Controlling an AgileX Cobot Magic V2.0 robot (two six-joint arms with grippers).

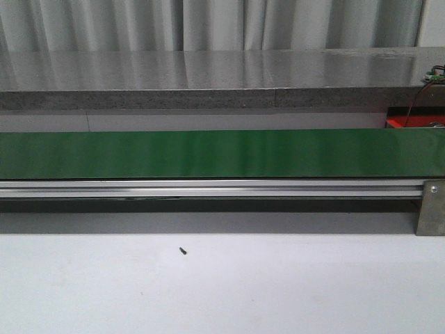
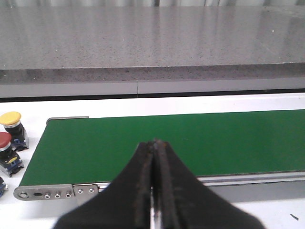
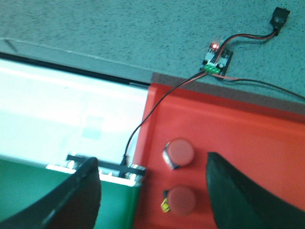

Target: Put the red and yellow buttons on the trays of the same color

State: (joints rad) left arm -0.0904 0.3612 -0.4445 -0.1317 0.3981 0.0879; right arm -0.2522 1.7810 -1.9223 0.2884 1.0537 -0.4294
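In the right wrist view, two red buttons [image 3: 180, 151] [image 3: 181, 199] lie in the red tray [image 3: 248, 133] beside the end of the green belt [image 3: 62, 210]. My right gripper [image 3: 152, 191] is open and empty above the tray's edge. In the left wrist view, my left gripper [image 2: 155, 145] is shut and empty over the green belt [image 2: 190, 143]. A yellow button [image 2: 11, 119] and a red button [image 2: 5, 141] stand on the white table beside the belt's end. A corner of the red tray shows in the front view [image 1: 416, 120]. No yellow tray is in view.
A grey stone ledge [image 1: 208, 76] runs behind the belt [image 1: 208, 154]. A small circuit board [image 3: 217, 57] with red and black wires sits on it by the tray. An aluminium rail [image 1: 208, 188] runs along the belt's front. A small dark screw [image 1: 183, 250] lies on the white table.
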